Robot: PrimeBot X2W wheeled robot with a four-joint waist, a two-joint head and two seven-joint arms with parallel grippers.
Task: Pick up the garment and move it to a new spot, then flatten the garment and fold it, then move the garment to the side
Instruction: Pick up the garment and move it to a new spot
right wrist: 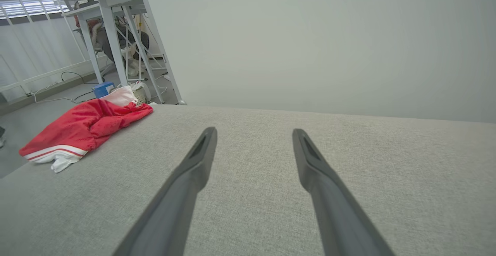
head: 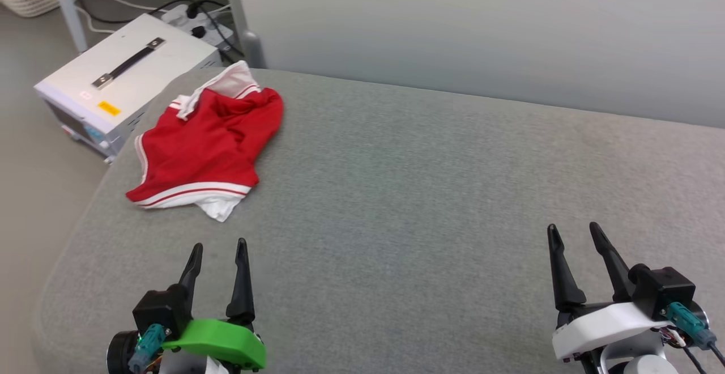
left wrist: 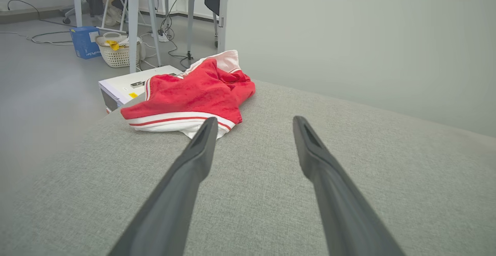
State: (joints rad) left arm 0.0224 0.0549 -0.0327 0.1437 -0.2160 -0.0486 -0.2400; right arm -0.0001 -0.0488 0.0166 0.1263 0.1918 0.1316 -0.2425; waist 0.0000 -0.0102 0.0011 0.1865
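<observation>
Across the head view, seeing the garment point(head: 207, 144) lying crumpled by the far left corner of the grey desk point(head: 430, 192), long axis running from eight o'clock to two o'clock. Finding the left gripper point(head: 219, 245) hovering with fingers spread and empty, cloth sitting near at twelve o'clock. Finding the right gripper point(head: 573, 226) likewise spread and empty, cloth lying well apart toward nine o'clock.

Along the left wrist view, watching the garment point(left wrist: 190, 97) sitting at eleven o'clock off the left gripper point(left wrist: 254, 120), white hem just past one fingertip.

Along the right wrist view, spotting the garment point(right wrist: 83, 130) far off at ten o'clock from the right gripper point(right wrist: 252, 130).

Judging the left arm nearer, hence likelier to be reaching first.
</observation>
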